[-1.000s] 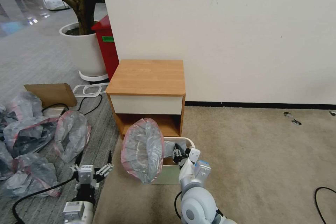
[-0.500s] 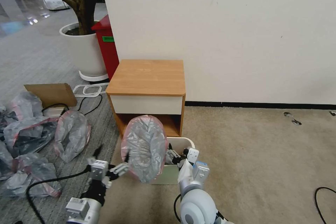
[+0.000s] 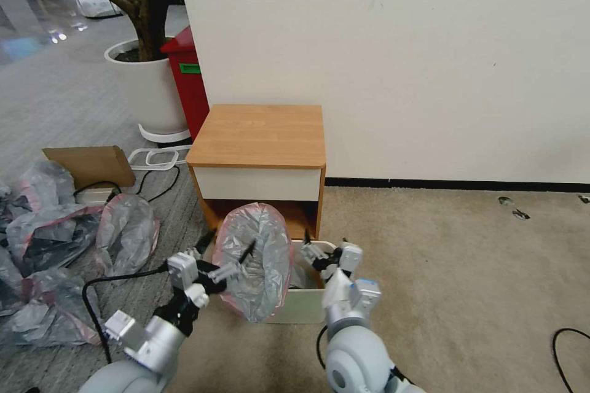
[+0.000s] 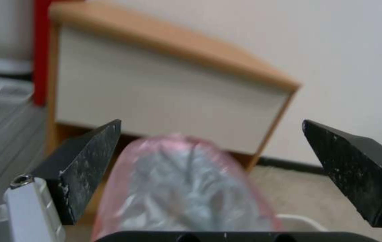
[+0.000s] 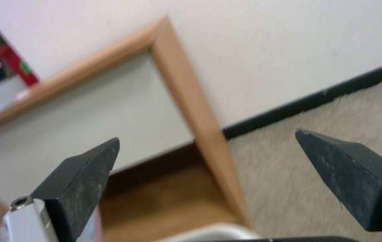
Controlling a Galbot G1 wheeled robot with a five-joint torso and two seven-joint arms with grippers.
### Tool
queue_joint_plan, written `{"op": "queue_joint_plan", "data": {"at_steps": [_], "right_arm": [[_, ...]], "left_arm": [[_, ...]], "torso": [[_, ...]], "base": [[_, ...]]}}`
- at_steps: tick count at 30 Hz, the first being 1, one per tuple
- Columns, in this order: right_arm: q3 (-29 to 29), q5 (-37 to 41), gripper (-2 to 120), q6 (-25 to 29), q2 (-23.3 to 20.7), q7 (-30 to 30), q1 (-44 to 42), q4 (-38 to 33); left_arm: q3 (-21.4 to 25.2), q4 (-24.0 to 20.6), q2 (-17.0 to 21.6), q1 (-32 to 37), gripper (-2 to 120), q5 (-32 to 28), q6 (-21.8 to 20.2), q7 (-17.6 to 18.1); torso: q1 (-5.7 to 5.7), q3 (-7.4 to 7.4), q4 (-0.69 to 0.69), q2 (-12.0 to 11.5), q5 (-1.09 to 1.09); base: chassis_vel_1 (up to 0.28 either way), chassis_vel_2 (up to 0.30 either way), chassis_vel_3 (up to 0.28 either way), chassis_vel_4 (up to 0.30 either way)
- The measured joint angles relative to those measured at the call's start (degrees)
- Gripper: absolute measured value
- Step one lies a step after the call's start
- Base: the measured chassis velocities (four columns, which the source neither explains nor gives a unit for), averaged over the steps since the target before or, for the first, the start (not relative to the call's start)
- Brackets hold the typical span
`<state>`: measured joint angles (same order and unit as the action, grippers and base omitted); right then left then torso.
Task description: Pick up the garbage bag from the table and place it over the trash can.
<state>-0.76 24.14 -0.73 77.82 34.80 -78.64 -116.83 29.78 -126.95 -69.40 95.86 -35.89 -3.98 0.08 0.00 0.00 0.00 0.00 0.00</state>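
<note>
Left wrist view: garbage bag (image 4: pixel 186 188) sits blurred, seemingly untouched, between spread jaws.

arms: silver-white, rounded joints | cable: black | hand fingers (image 4: pixel 88 164): black wedges

Perhaps office: carpet (image 3: pixel 467 270), potted tree (image 3: pixel 144 24)

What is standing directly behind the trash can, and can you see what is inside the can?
Behind the trash can stands the table, with its open lower shelf facing the can. The garbage bag hangs over the can's left part and covers part of the opening, but grey plastic can be seen inside.
</note>
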Motion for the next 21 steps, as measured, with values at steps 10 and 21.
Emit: {"op": "queue_joint_plan", "data": {"at_steps": [10, 21], "right_arm": [[-8.25, -0.07, 100, 2.54, 1.33, -0.59, -5.81, -3.84], [-10.6, -1.08, 100, 4.44, 2.16, -0.77, -9.3, -4.82]], "left_arm": [[-3.37, 5.97, -3.13, -6.92, 100, -1.86, -11.37, 7.24], [-4.42, 8.73, -3.22, -11.62, 100, -3.97, -16.27, 6.92]], "torso": [[0.0, 0.0, 0.0, 0.0, -0.01], [0.0, 0.0, 0.01, 0.0, 0.0]], "base": [[0.0, 0.0, 0.0, 0.0], [0.0, 0.0, 0.0, 0.0]]}}
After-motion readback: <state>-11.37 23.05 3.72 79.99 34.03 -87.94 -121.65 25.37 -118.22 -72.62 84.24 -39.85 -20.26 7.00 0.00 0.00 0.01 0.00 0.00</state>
